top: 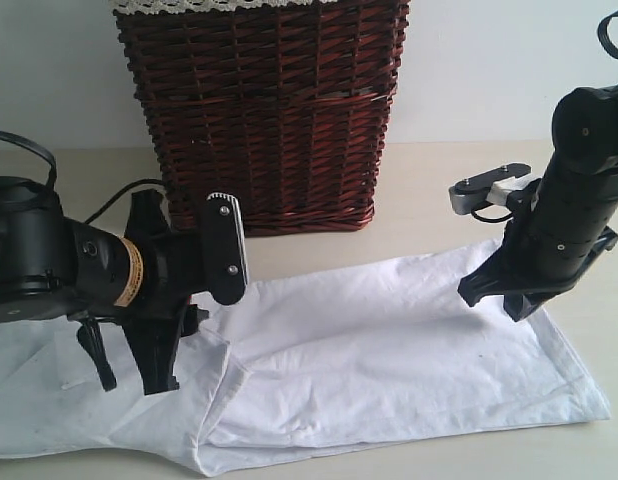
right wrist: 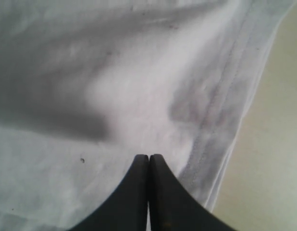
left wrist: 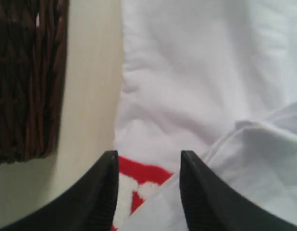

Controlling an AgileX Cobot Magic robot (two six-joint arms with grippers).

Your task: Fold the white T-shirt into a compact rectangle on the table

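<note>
- The left gripper (top: 132, 385), matte black with wedge-shaped, ribbed fingers (left wrist: 98, 197), is looming in the foreground of the exterior view. Its jaws are standing well apart and holding nothing.
- The shirt (top: 389, 340), thin white cloth, is lying spread flat across the table. It is softly creased, and one layer is doubling over itself near the left gripper. A stitched hem (right wrist: 220, 106) is running along its right end.
- A red band (left wrist: 146, 174) with fuzzy white lettering (left wrist: 120, 204) is showing in the gap between the left fingers, partly covered by the doubled white layer. The gripper is hanging right over that spot; I cannot tell whether it is touching the cloth.
- The right gripper (right wrist: 148, 158) is pointing down at the shirt's far right corner, close beside the hem. Its two smooth black fingers are pressing together, and I cannot tell whether any cloth is caught between them.
- The table (top: 439, 180), flat, matte and pale beige, is showing bare behind the shirt and past its right end.
- The basket (top: 259, 110), dark red-brown woven wicker, is standing upright behind the shirt, near its far edge. Lace trim (top: 189, 5) is edging its rim.
</note>
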